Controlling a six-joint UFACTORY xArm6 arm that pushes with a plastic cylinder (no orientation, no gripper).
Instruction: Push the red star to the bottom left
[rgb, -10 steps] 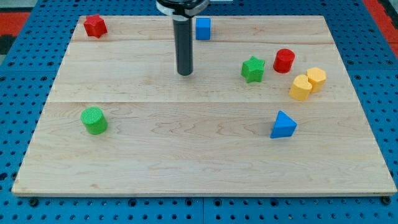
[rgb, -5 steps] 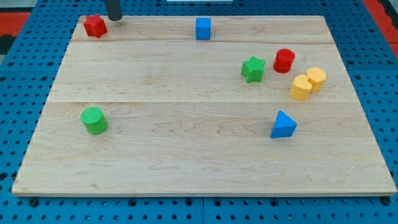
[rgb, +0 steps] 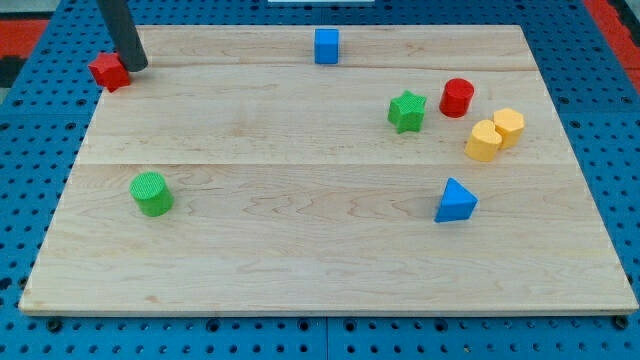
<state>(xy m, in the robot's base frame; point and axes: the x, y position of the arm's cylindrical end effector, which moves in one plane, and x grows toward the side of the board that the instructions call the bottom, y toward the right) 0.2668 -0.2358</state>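
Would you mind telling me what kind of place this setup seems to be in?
Most likely a robotics lab bench. A wooden board lies on a blue perforated mounting surface, small coloured test blocks such as the red star are scattered on it, and my tip sits just right of that star.

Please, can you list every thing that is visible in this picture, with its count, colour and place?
red star: 1, red, at the board's left edge near the view's top left
blue cube: 1, blue, top centre
green star: 1, green, right of centre
red cylinder: 1, red, just right of the green star
yellow blocks: 2, yellow, touching each other, right side
blue triangular block: 1, blue, lower right
green cylinder: 1, green, left side
wooden board: 1, light wood, on a blue pegboard
my tip: 1, dark rod, right against the red star's right side
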